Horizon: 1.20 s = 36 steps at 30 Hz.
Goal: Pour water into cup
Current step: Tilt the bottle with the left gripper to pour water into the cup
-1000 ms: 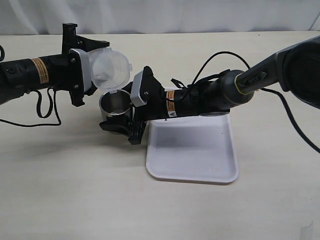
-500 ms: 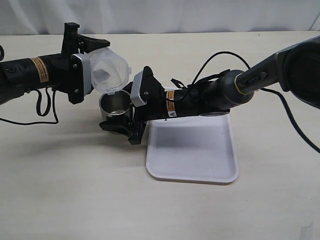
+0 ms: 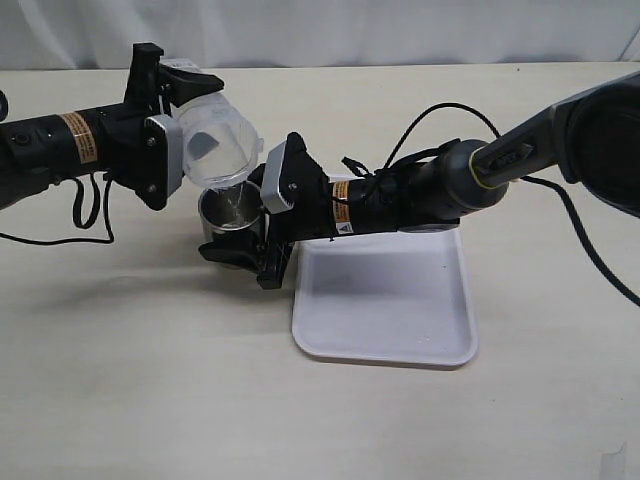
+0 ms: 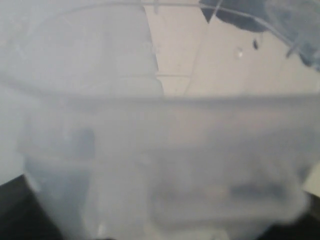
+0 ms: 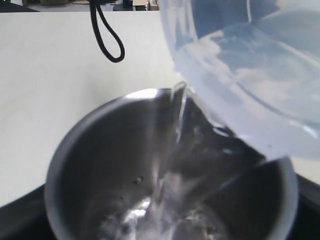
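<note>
While tilted clear plastic container [image 3: 222, 140] sits clamped in left gripper [image 3: 185, 122], thin clear water [image 5: 172, 165] stream falls into short brushed-steel cup [image 3: 232, 215]; right gripper [image 3: 236, 232] grips cup on table [image 3: 150, 380], beside far-left corner of white tray [image 3: 385, 300].

- This looks like a robotics lab or test bench, not a home or kitchen. Two black robot arms, the left arm [image 3: 60, 150] and the right arm [image 3: 430, 190], each carry an orange warning label [image 3: 80, 140].
- Loose black cable [image 3: 90, 215] hangs from the arm behind the left gripper [image 3: 195, 135]. More cable loops over the arm behind the right gripper [image 3: 240, 225].
- A bare beige tabletop [image 3: 150, 380] lies under both grippers, with a plain white backdrop [image 3: 350, 30] beyond them.
- The props are few and staged: a steel cup [image 3: 228, 210] clasped by the right gripper, a clear plastic container [image 3: 215, 140] clasped by the left gripper, and a white tray [image 3: 390, 300] just beside the right gripper.
</note>
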Each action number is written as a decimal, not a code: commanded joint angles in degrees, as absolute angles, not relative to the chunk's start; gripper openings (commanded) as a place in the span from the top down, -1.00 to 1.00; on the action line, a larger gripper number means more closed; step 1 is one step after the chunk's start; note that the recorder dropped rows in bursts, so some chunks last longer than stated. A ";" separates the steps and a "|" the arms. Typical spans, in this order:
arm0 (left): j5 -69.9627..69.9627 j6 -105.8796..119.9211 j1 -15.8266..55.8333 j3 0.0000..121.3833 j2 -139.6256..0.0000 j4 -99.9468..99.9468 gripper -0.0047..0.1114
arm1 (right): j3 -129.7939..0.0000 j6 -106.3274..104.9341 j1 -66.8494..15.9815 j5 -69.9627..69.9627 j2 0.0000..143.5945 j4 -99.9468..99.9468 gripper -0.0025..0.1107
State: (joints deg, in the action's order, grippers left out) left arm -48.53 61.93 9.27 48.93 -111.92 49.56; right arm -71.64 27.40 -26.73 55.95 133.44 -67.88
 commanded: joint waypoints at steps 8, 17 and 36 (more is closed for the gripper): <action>-51.48 64.86 9.33 49.47 -110.98 46.60 0.92 | -71.98 27.22 -26.76 57.09 133.19 -67.94 0.88; -51.48 68.39 9.33 49.47 -110.98 46.00 0.92 | -71.98 27.22 -26.76 57.09 133.19 -67.94 0.88; -51.74 71.82 9.33 49.47 -110.98 46.37 0.92 | -71.98 27.22 -26.76 55.08 133.19 -66.64 0.88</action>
State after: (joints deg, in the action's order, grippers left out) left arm -49.96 70.99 9.27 49.03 -111.70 47.11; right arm -71.64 27.40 -26.73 53.69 133.49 -67.66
